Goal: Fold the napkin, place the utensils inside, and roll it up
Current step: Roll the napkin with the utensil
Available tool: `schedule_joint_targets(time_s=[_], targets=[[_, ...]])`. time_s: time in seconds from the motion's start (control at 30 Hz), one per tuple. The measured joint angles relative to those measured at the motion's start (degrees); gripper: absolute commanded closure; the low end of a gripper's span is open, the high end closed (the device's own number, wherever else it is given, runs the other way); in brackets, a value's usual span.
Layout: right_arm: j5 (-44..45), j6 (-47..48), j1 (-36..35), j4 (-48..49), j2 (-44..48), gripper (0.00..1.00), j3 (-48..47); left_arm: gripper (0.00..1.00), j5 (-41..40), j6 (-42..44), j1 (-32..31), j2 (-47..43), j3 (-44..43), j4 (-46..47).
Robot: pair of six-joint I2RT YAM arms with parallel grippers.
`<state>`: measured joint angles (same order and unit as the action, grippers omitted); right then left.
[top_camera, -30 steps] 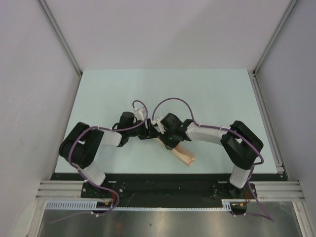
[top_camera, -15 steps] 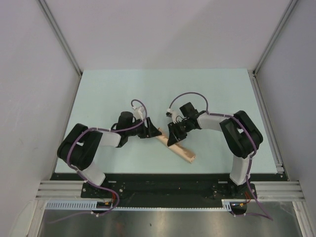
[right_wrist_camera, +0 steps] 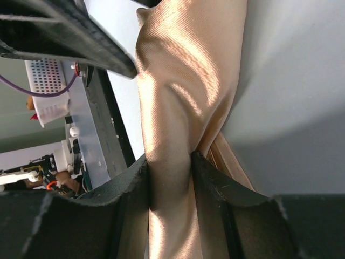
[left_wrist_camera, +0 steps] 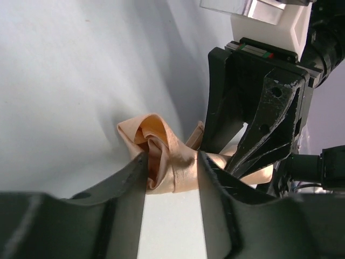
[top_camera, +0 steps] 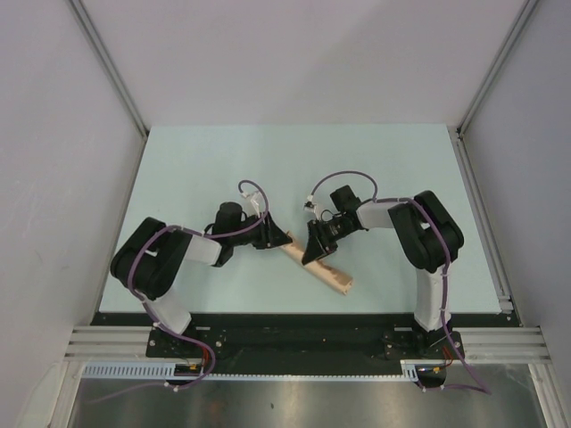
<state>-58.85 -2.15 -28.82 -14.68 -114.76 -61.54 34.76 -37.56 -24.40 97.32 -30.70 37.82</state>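
Note:
The peach-orange napkin point(top_camera: 332, 277) lies rolled into a narrow tube, slanting from the middle of the table toward the near edge. My left gripper point(top_camera: 278, 239) is closing on the roll's upper end point(left_wrist_camera: 171, 162), where the spiral of cloth shows. My right gripper point(top_camera: 314, 253) is shut on the roll's middle point(right_wrist_camera: 178, 113), the cloth pinched between both fingers. The red-orange utensil is hidden; no part of it shows in any view.
The pale green table point(top_camera: 223, 169) lies inside white walls. A metal rail point(top_camera: 486, 223) runs along its right edge. The black base bar point(top_camera: 294, 334) with both arm mounts lines the near edge.
The right arm has turned its gripper in place at the roll's middle part. The left gripper has stayed at the roll's upper end. The roll lies in the same place.

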Motion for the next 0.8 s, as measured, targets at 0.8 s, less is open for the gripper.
schedule_joint_targets(time_s=[0.8], targets=[[55.0, -1.1, -22.9, -6.4, 23.6, 0.30, -0.1, 1.00, -0.1, -1.5, -1.6, 2.5, -1.4, 1.3]])
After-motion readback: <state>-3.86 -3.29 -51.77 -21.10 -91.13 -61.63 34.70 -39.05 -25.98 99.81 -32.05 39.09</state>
